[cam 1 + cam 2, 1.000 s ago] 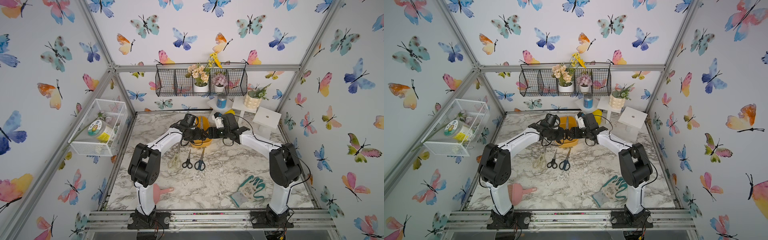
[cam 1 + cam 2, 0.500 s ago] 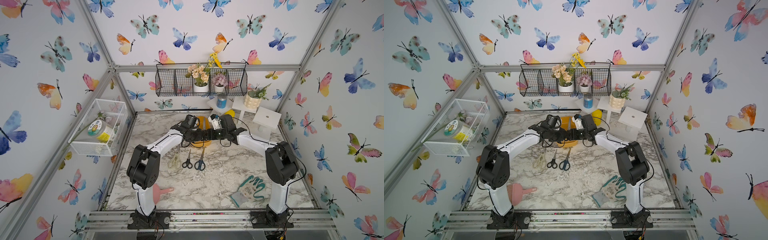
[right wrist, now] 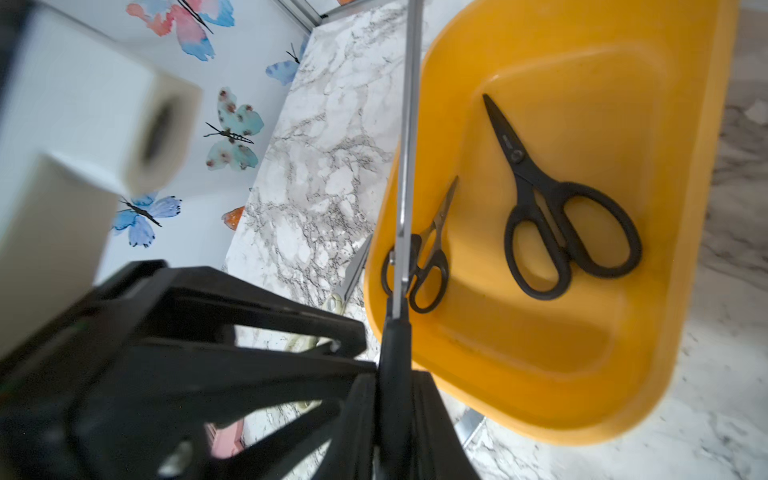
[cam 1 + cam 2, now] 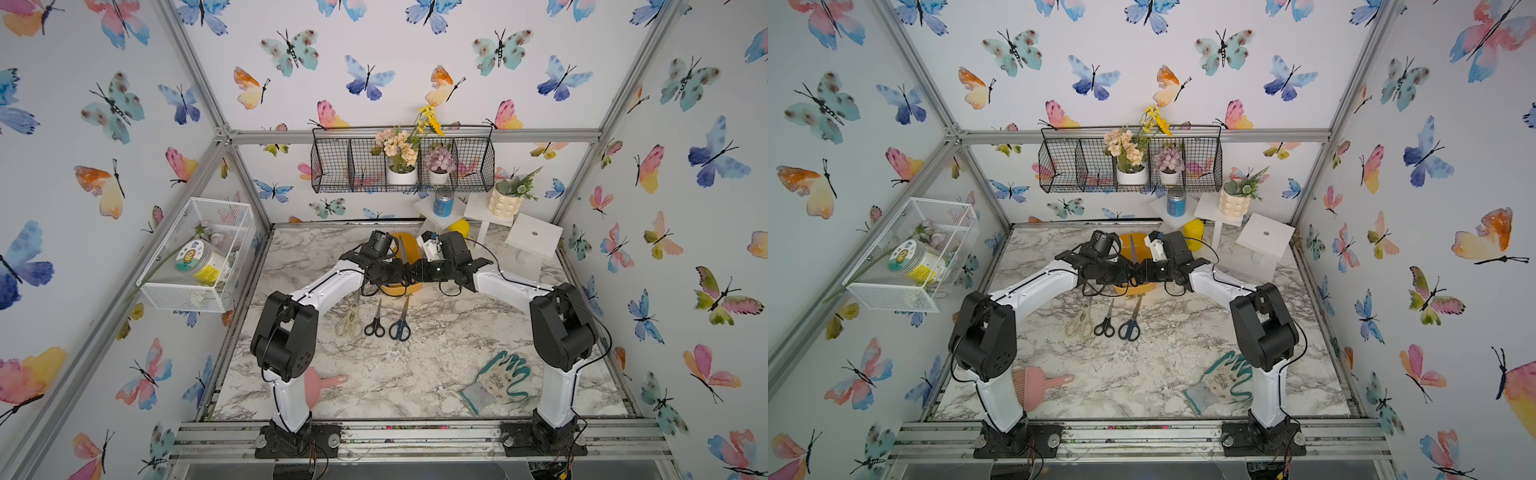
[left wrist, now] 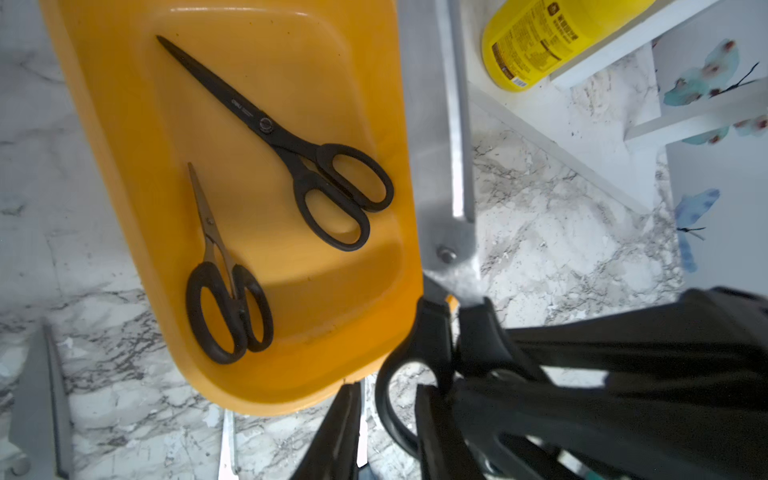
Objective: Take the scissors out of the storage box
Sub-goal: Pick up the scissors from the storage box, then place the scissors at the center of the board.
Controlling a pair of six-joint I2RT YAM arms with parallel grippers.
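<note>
The right end effector [image 3: 395, 386] was clamped shut on the black handles of the held scissors [image 3: 405, 166], which sat edge-on in its grip. The left end effector [image 5: 386, 392] stood hard against it from the left. Its jaws were partly open, with one handle ring in the gap and bare counter [image 5: 540, 232] showing beside that ring. Whether it touched the ring could not be told.

In both top views the two end effectors met above the near end of the storage box [image 4: 395, 289]. The held scissors [image 4: 1133, 249] were raised clear of the box, their long axis running near to far, with the closed metal blades pointing far and the handles nearest.

Inside the box lay the long black scissors [image 5: 291, 145] and the small black scissors [image 5: 226, 291], side by side. Both had their tips toward the far end and their handles toward the near end, the long pair on a slant.

Just near of the box, three pairs lay in a row on the counter. From left to right they were the cream-handled scissors [image 4: 351, 322], the short black-handled scissors [image 4: 375, 326] and the blue-handled scissors [image 4: 400, 326]. All three had their blades pointing far and their handles near.
</note>
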